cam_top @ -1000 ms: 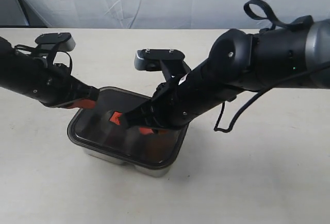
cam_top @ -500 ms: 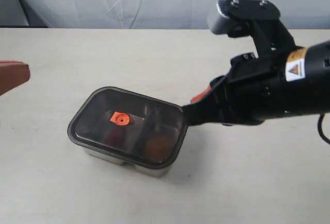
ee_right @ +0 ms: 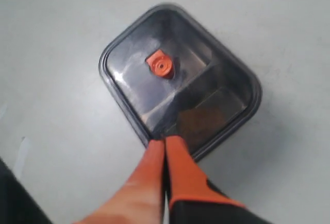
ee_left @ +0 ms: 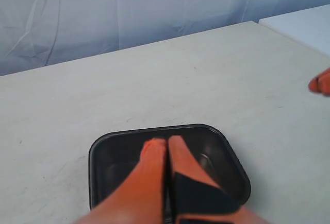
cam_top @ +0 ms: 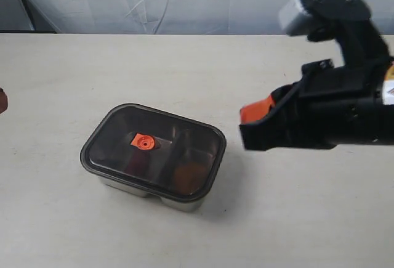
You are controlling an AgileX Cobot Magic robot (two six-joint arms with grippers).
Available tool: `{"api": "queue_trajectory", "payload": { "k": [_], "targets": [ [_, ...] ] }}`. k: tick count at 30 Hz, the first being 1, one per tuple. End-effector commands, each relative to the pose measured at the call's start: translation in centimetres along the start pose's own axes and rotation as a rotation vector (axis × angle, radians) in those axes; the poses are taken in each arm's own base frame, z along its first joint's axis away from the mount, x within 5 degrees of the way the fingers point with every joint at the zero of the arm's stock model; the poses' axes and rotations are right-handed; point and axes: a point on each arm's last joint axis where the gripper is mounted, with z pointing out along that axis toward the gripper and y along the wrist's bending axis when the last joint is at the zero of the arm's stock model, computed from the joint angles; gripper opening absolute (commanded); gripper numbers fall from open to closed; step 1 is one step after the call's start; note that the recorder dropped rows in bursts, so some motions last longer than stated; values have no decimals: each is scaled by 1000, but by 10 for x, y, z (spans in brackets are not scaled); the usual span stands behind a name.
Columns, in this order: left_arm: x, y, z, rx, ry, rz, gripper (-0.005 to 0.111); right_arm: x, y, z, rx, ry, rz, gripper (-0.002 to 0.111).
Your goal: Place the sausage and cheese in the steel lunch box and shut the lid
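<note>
The steel lunch box point(cam_top: 174, 203) stands left of the table's middle, and the dark translucent lid point(cam_top: 154, 154) with its orange tab point(cam_top: 143, 142) lies flat on it. An orange-brown blur under the lid looks like the cheese point(cam_top: 188, 172) point(ee_right: 203, 121). I cannot make out the sausage through the lid. My right gripper point(cam_top: 251, 120) point(ee_right: 165, 140) is shut and empty, hanging above the table to the right of the box. Only a sliver of my left gripper point(cam_top: 2, 100) shows at the far left edge. In the left wrist view it point(ee_left: 166, 140) is shut and empty, with the lid point(ee_left: 111, 157) beyond it.
The pale table point(cam_top: 184, 64) runs back to a white cloth backdrop point(cam_top: 184, 3). A white surface point(ee_left: 304, 26) adjoins the table's edge in the left wrist view. The right arm's black body point(cam_top: 332, 120) fills the right side of the exterior view.
Both arms have pulled back from the box, the left out past the left edge and the right off to the right. The lid stays seated on the box.
</note>
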Motion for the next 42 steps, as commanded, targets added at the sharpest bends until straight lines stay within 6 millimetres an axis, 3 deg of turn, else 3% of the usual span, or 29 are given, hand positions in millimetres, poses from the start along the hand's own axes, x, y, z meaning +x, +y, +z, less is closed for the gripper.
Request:
{"api": "queue_trajectory", "payload": {
  "k": [1,4,8,12,17,23,31,34,42],
  "targets": [
    [1,0,-1,-6,-5,3,0,-13,-17,-40,91,-221,-13,0],
    [1,0,-1,-6,-5,3,0,-15,-38,-79,228,-375,42,0],
    [1,0,-1,-6,-5,3,0,4,-55,-132,471,-576,152,0],
    [1,0,-1,-6,-5,3,0,29,-57,-150,643,-638,152,0],
    [1,0,-1,-6,-5,3,0,67,-69,-128,699,-593,151,0],
    [1,0,-1,-6,-5,3,0,113,-75,-107,732,-674,137,0],
    [1,0,-1,-6,-5,3,0,170,-91,-75,828,-631,223,0],
    [1,0,-1,-6,-5,3,0,182,-96,-65,834,-571,278,0],
    [1,0,-1,-7,-4,4,0,182,-96,-65,827,-581,290,0]
  ]
}}
